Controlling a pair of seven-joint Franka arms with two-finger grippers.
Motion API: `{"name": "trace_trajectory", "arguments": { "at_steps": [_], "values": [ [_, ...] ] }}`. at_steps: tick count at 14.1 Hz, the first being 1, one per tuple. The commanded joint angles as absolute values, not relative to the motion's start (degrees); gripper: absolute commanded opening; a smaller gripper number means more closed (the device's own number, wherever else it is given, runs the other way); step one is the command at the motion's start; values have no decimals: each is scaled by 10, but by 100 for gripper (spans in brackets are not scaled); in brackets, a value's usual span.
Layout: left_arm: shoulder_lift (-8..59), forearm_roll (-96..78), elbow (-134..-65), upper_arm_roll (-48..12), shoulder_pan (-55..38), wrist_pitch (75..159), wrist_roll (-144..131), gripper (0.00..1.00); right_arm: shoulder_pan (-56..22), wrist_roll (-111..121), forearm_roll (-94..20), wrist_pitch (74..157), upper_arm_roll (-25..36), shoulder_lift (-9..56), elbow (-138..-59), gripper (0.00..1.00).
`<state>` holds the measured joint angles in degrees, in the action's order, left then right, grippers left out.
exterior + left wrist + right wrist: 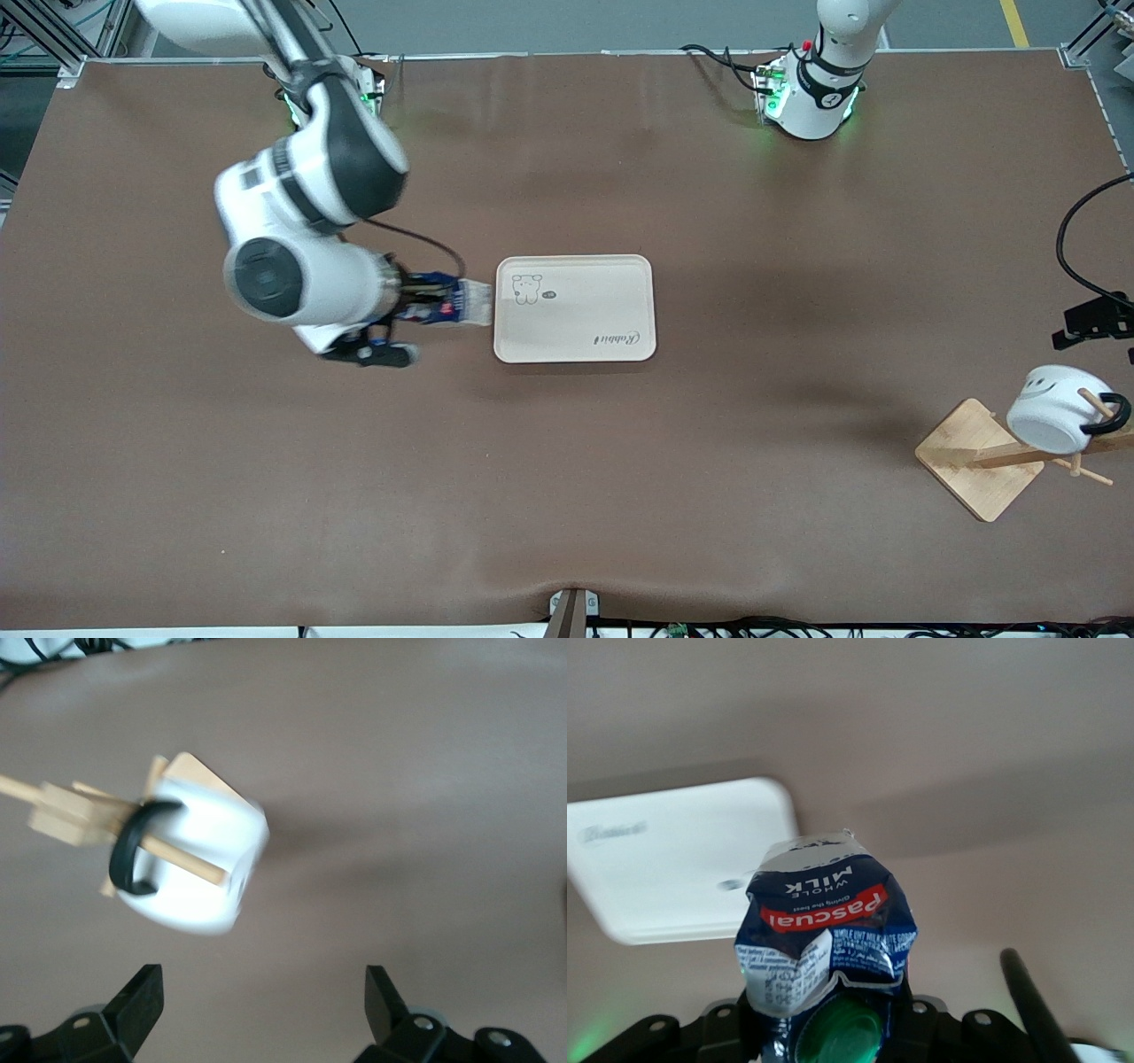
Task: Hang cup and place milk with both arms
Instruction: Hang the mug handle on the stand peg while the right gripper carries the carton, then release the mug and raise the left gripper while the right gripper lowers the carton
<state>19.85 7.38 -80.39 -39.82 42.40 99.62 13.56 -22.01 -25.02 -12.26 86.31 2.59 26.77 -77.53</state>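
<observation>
Two end effectors: right grips crumpled milk; left spread.

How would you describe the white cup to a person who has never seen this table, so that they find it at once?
Go to the left arm's end of the brown table, where a wooden rack stands. The cup hangs by its black handle on a peg of that rack. It is the only round white thing there, with a black smiley face on its side.
</observation>
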Motion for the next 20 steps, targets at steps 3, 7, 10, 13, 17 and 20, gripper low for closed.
{"name": "trace_trajectory", "arguments": {
  "at_steps": [3,7,10,13,17,20],
  "values": [
    [161,66,-810,-413,427,947,97,100,-96,-122,-41,841,16,255,-787,0],
    [152,69,-808,-439,427,926,42,100,-47,-23,44,854,17,254,-811,0],
    [151,70,-806,-459,428,916,-28,100,-10,-13,69,935,16,245,-878,0],
    [152,71,-805,-464,428,916,-34,100,6,-27,85,1013,18,199,-998,0],
    [153,69,-801,-466,427,916,-29,100,38,-27,84,1070,17,195,-1054,0],
    [152,71,-799,-449,383,916,-29,100,38,-30,84,1077,17,193,-1071,21]
  ]
}}
